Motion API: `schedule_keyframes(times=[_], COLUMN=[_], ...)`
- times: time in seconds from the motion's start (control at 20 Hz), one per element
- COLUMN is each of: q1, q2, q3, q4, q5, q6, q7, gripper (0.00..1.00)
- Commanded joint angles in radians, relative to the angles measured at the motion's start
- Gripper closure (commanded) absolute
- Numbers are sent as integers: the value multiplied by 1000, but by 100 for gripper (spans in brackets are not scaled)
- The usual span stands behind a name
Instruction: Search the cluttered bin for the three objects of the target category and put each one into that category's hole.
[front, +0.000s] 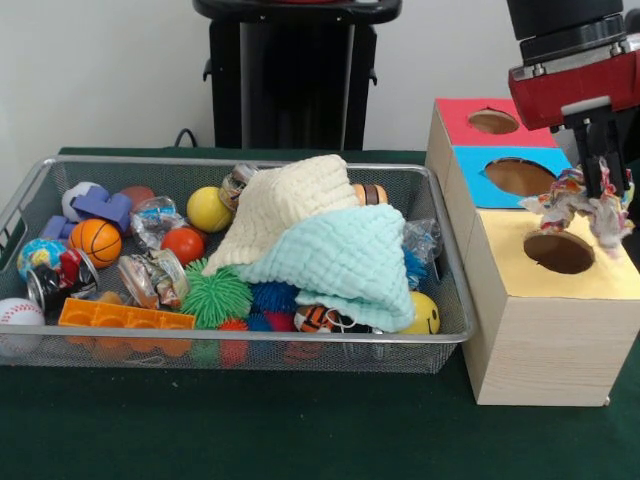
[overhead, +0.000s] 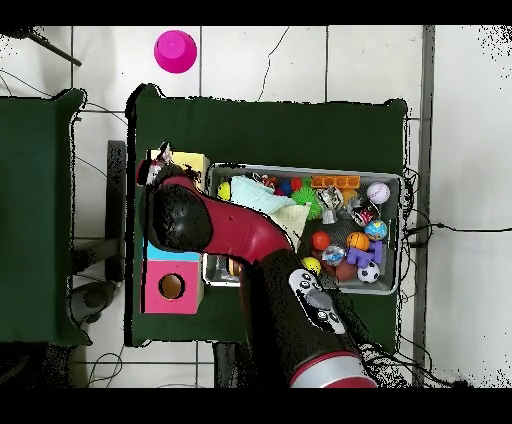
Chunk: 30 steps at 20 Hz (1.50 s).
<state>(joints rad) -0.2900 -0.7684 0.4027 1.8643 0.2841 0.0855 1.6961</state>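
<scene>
My gripper (front: 600, 190) is shut on a wrinkly wad of clear plastic film (front: 580, 205) with coloured bits. It holds the wad just above the round hole (front: 558, 252) in the yellow top of the pale wooden box (front: 540, 340). The silver wire mesh bin (front: 250, 338) stands to the left of the boxes. Two more such wads lie in its left half (front: 157, 220) (front: 152, 280), and some clear film (front: 424, 240) shows at its right wall. In the overhead view my arm (overhead: 230, 235) covers the gripper and most of the boxes.
A cream cloth (front: 285, 205) and a pale green cloth (front: 345, 255) lie piled in the bin over other things. Balls, spiky rubber balls (front: 215, 295), an orange block (front: 125, 318) and cans fill the rest. The red-topped hole (front: 493, 121) and the blue-topped hole (front: 519, 176) lie behind the yellow one.
</scene>
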Motion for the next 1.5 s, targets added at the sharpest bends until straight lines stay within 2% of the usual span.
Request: schedule_keyframes(times=[0.05, 0.55, 1.05, 1.5], q1=[-30, -78, -168, -93], q2=[-1, 2, 81, 86], q3=[11, 75, 204, 161], q4=[-80, -76, -78, -96], q5=[-4, -65, -141, -98], q6=[43, 23, -61, -105], q7=[131, 84, 97, 191], gripper=[100, 100, 100, 100])
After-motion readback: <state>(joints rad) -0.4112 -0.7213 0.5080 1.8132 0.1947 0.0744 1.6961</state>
